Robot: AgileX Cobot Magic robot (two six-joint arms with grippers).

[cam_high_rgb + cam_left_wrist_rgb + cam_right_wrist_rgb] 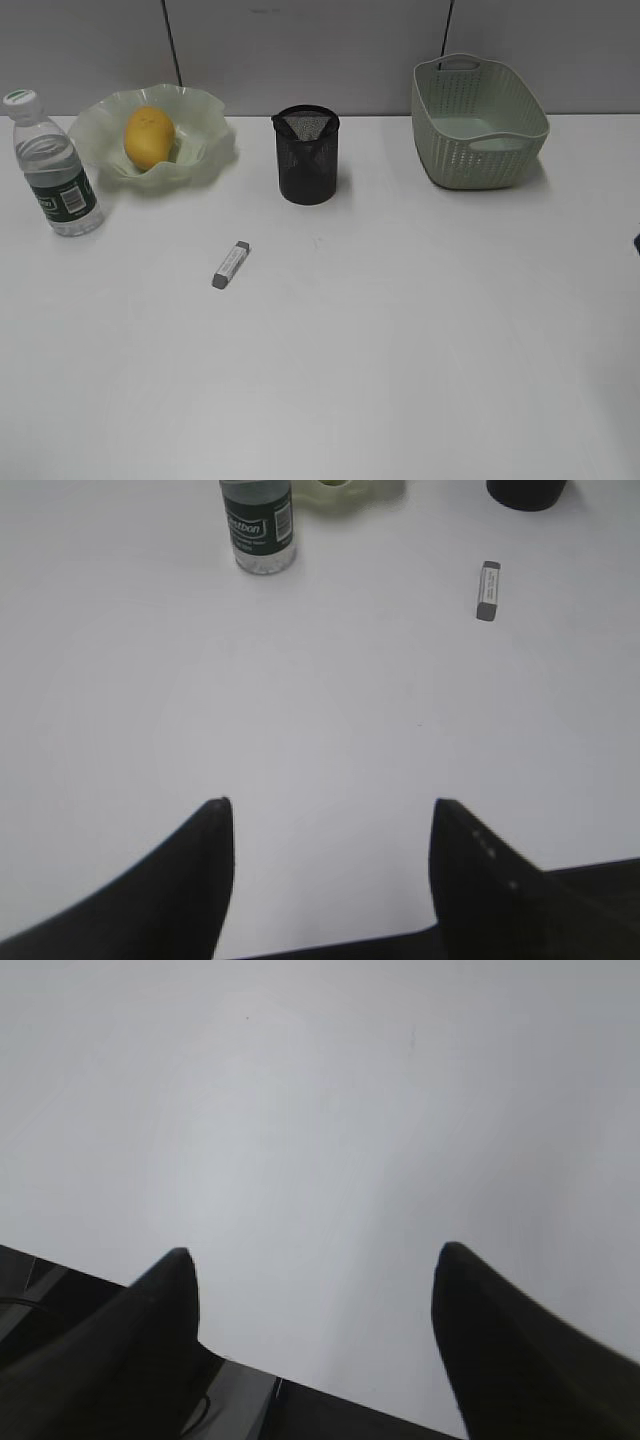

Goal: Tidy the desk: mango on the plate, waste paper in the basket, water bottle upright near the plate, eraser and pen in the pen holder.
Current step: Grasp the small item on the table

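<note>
Over on the large plain white desk [400, 350], upper left of the exterior frame: sat a smooth yellow-orange mango [149, 136] inside the pale translucent green plate with the wavy ruffled rim [205, 150]. Just left of that dish, stood upright a small clear plastic water bottle with white cap and dark green label [55, 170], close beside the rim but apart from it. Upper centre: stood the black wire-mesh cylindrical pen holder [307, 155], with something pale and mesh-like showing at its mouth, too unclear to name. Upper right: rested the pale green woven-pattern plastic basket with cut-out handles [478, 122], contents not visible from this angle. Below and left of the pen holder, lay flat and alone a small grey-and-white rectangular eraser [231, 264], slanted, well apart from everything.

Down in the left wrist frame: hovered the left gripper [330, 810] above bare desk, black fingers spread wide, nothing between them; bottle and eraser far up the frame. In the right wrist frame: same story for the right gripper [315, 1260], fingers parted, empty, only white tabletop ahead.
</note>
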